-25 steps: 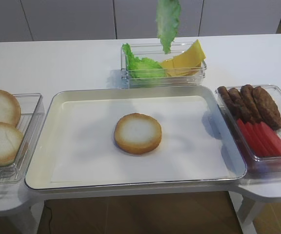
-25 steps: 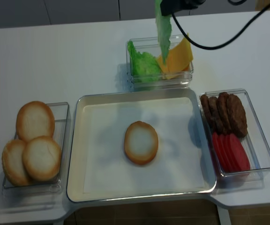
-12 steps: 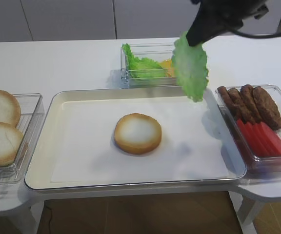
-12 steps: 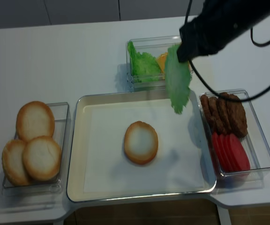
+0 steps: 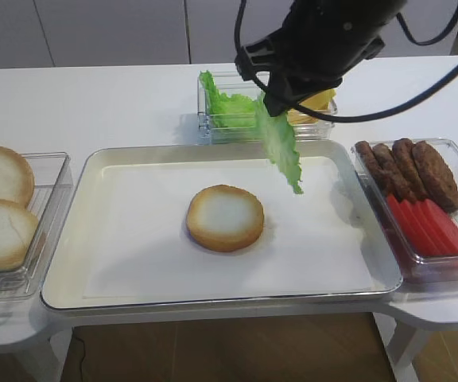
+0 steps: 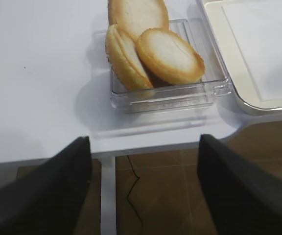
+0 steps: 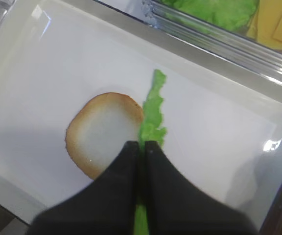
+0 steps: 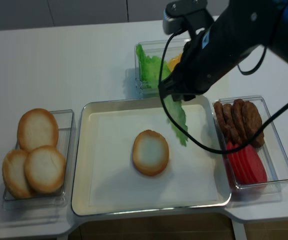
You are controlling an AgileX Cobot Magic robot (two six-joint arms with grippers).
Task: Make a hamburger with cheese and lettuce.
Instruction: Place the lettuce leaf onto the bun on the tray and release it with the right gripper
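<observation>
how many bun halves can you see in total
4: three bun halves in the clear container left of the tray, namely a back one, a front-left one and a front-right one, plus the hamburger base mid-tray.

Black right arm (image 5: pixel 324 40) with black cables (image 8: pixel 264 130) looping off it.

3 spare bun halves (image 8: pixel 34 155) in left clear bin, brown patties (image 5: pixel 408 169) above red slices (image 5: pixel 429 225) in right bin

lettuce (image 5: pixel 281 149) moved from bin to over tray (image 5: pixel 118 239); right end effector (image 7: pixel 142 147) lowered
</observation>
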